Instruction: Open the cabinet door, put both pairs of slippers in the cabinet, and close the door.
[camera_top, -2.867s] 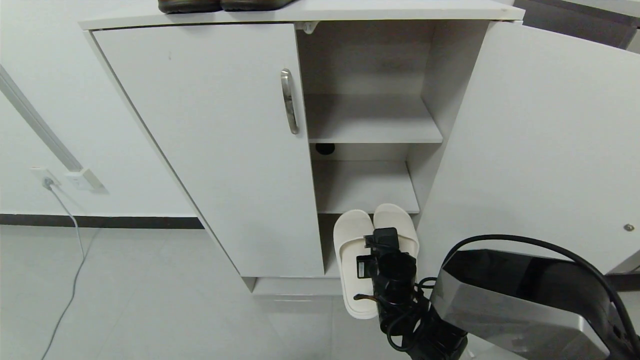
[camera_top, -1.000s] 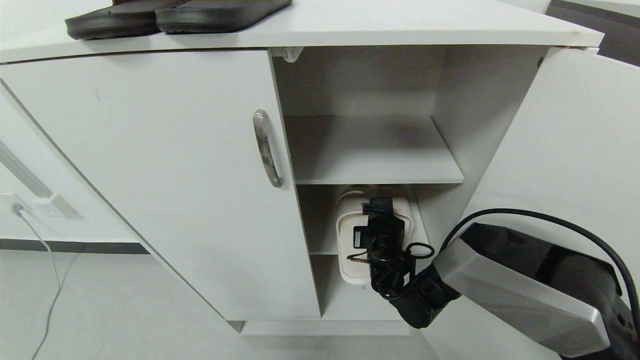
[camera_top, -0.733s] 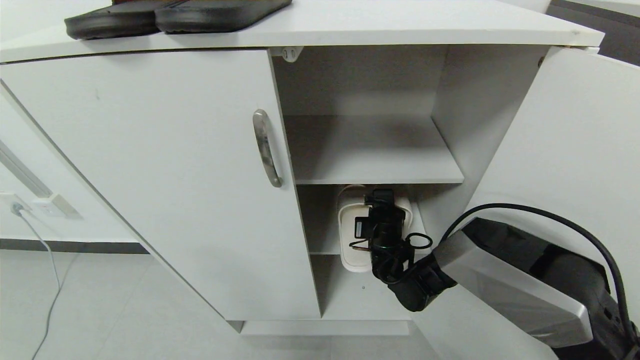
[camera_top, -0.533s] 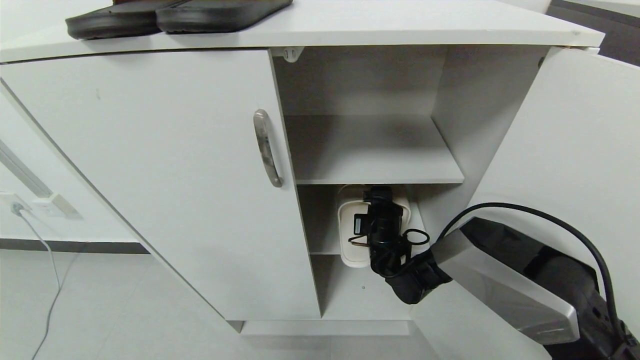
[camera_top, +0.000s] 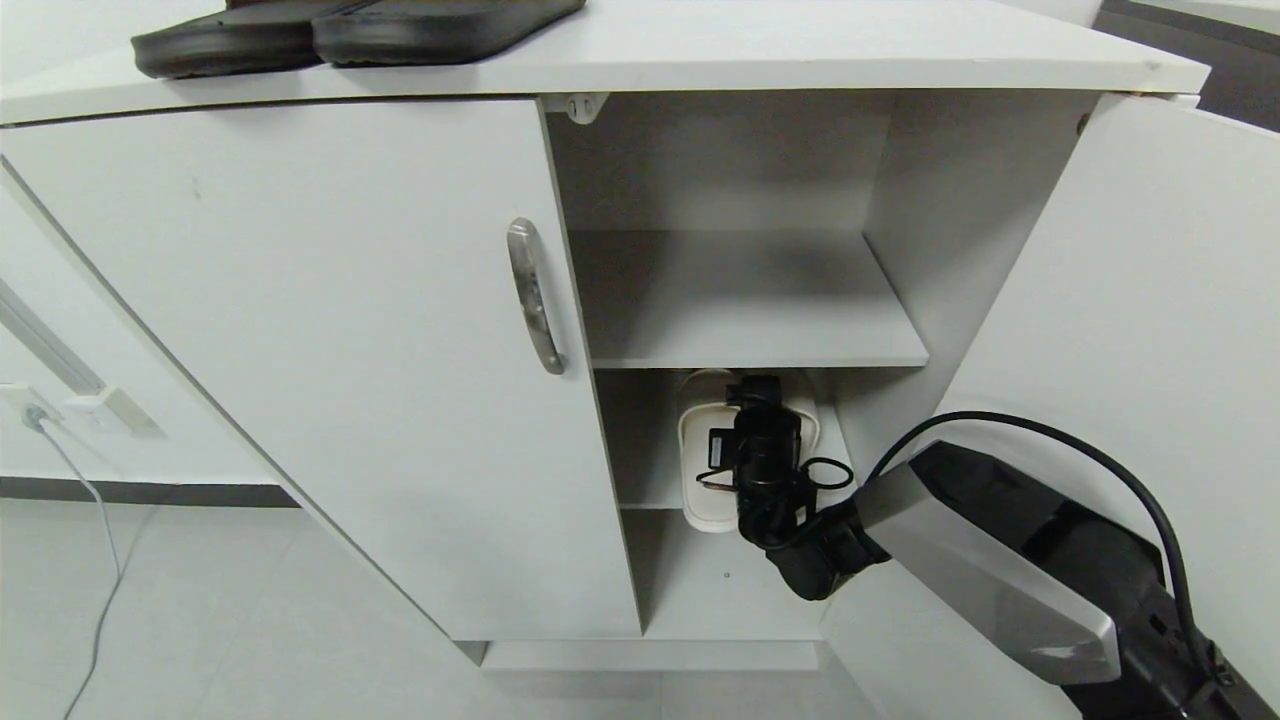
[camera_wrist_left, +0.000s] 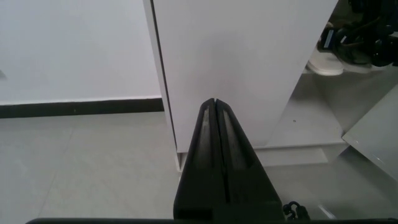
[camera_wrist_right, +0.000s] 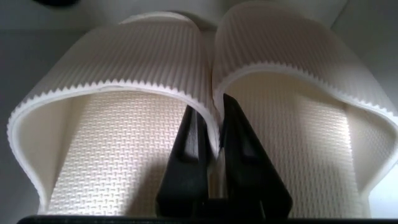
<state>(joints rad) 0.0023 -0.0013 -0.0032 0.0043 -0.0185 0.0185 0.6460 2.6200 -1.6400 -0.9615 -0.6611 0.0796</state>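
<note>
My right end effector (camera_wrist_right: 213, 134) is clamped on the touching inner strap edges of the white slippers (camera_wrist_right: 124, 74). They lie on the middle shelf (camera_top: 645, 470) of the cabinet (camera_top: 300, 300), heels overhanging the shelf's front edge. If I release here, I judge they should stay on. They look ribbed, soft and cream. The black slippers (camera_top: 350, 30) sit on top of the cabinet, near its left front corner. My left end effector (camera_wrist_left: 214, 121) is pressed together, holding nothing.

We find second slipper pair (camera_top: 350, 30) atop cabinet (camera_top: 800, 50), left end. Of doors, left door (camera_top: 300, 350) shut, right door (camera_top: 1150, 300) open at right. On middle shelf (camera_top: 650, 480): slipper pair (camera_top: 700, 470), heels overhanging front edge, our right gripper (camera_wrist_right: 210, 124) clamped on adjoining inner edges. Our left gripper (camera_wrist_left: 214, 102) low before left door.
</note>
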